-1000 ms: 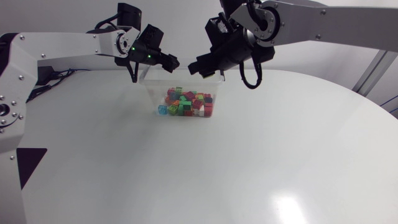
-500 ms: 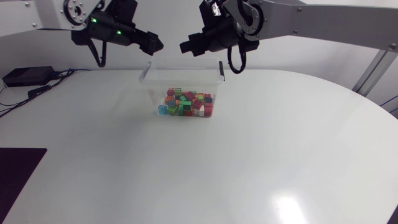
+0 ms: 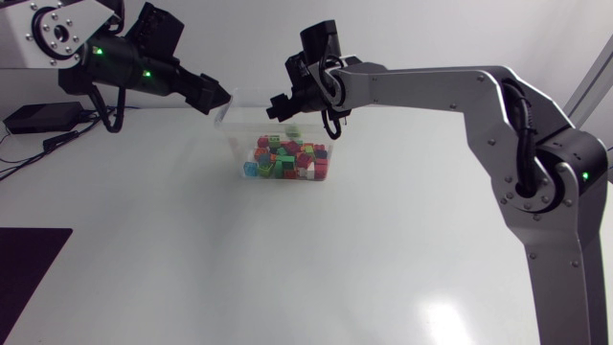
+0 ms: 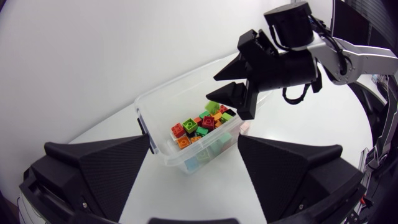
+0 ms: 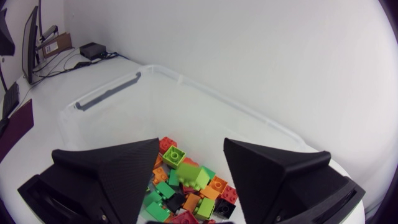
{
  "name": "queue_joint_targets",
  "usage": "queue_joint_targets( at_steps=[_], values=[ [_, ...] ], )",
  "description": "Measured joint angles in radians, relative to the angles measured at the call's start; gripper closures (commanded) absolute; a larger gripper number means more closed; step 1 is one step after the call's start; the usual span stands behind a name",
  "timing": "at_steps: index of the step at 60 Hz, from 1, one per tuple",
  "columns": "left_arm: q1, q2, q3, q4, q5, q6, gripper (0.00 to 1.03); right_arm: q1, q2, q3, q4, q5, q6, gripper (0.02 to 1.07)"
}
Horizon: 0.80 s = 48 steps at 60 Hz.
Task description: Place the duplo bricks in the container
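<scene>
A clear plastic container (image 3: 230, 107) stands at the back of the white table, holding several coloured duplo bricks (image 3: 287, 161). My right gripper (image 3: 281, 107) hangs open just above its back rim. A green brick (image 3: 294, 130) is in the air under it, touching neither finger. In the right wrist view that brick (image 5: 188, 173) is blurred, below the open gripper (image 5: 191, 144) and over the pile. My left gripper (image 3: 218, 99) stands open and empty beside the container's left end. In the left wrist view the container (image 4: 144, 124) lies ahead of my left gripper (image 4: 194, 146), with the right gripper (image 4: 227, 87) above the bricks (image 4: 202, 127).
A black box (image 3: 43, 117) with cables lies at the table's far left. The white tabletop (image 3: 383, 249) spreads wide in front of the container. The container's grey handle (image 5: 106, 93) runs along its far rim in the right wrist view.
My right gripper has moved left over the container and opened, letting the green brick fall. My left arm has swung back to the left, with its gripper opened wider.
</scene>
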Motion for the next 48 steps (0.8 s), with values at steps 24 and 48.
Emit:
queue_joint_targets(
  at_steps=[24, 48],
  values=[
    [0.096, -0.298, -0.243, 0.026, 0.0, 0.011, 0.05, -0.009, -0.391, -0.352, 0.009, 0.121, -0.09, 0.06],
    [0.149, -0.523, -0.447, 0.057, 0.001, 0.038, 0.05, -0.1, -0.882, -0.786, 0.061, 0.208, -0.126, 0.06]
  ],
)
